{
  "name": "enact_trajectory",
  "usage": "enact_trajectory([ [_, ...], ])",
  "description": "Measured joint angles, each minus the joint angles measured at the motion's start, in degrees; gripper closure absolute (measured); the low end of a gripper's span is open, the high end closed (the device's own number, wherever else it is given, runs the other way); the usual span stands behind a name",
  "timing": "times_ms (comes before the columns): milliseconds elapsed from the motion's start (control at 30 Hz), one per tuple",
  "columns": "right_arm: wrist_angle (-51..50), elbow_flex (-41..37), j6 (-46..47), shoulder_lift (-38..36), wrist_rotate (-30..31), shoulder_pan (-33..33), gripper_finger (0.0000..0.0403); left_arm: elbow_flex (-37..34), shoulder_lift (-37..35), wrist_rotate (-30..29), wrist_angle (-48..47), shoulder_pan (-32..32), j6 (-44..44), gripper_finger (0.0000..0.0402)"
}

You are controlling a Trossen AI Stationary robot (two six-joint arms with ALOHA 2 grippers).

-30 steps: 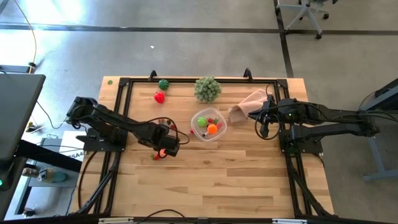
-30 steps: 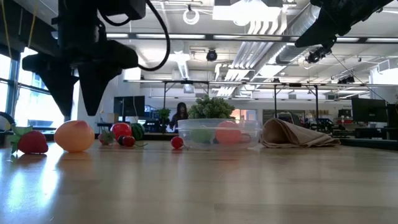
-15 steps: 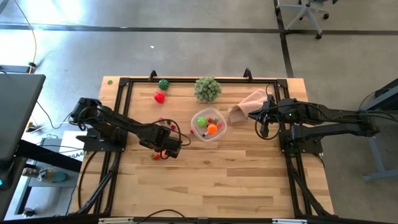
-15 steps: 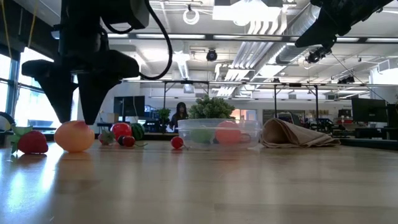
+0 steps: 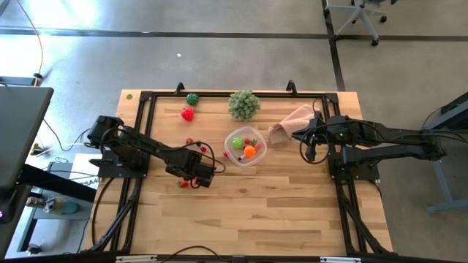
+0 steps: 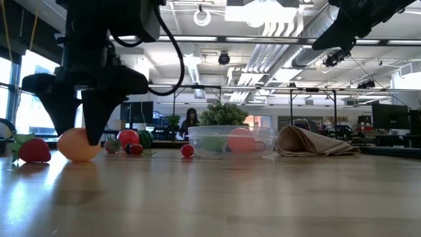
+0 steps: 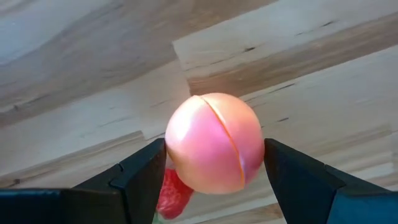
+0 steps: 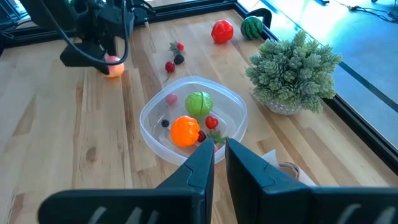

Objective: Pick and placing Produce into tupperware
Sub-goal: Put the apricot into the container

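Note:
A pink-orange toy peach (image 7: 214, 151) lies on the wooden table left of the middle, with a red strawberry (image 6: 33, 150) beside it. My left gripper (image 6: 79, 128) points straight down over the peach, open, one finger on each side of it close to its flanks. The tupperware (image 5: 232, 134) stands at mid-table with a green, an orange and small red pieces of produce inside. My right gripper (image 8: 219, 149) hangs shut above the table, right of the tupperware.
A pale green leafy ball (image 5: 243, 104) stands behind the tupperware and a pink cloth (image 5: 292, 123) lies to its right. A red fruit (image 5: 188, 114), a small watermelon (image 5: 192, 98) and little berries (image 5: 191, 140) lie at the far left. Bare wood fills the near half.
My left gripper has come down over the peach, keeping the same finger gap; its fingertips, which hung above the fruit a second ago, now reach down on both sides of it. The peach has stayed in place.

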Motion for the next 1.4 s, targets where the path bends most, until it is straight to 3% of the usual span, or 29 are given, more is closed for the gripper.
enact_trajectory([
  [667,0.0,0.0,0.0,0.0,0.1,0.0,0.0373,-0.1,1.6,0.4,2.5,0.0,0.0,0.0148],
  [1067,0.0,0.0,0.0,0.0,0.0,0.0,0.0373,-0.3,1.8,-0.4,2.3,0.0,2.0,0.0088],
  [1400,0.0,0.0,0.0,0.0,-0.1,0.0,0.0373,-0.2,1.7,-0.5,2.3,0.0,1.6,0.0120],
])
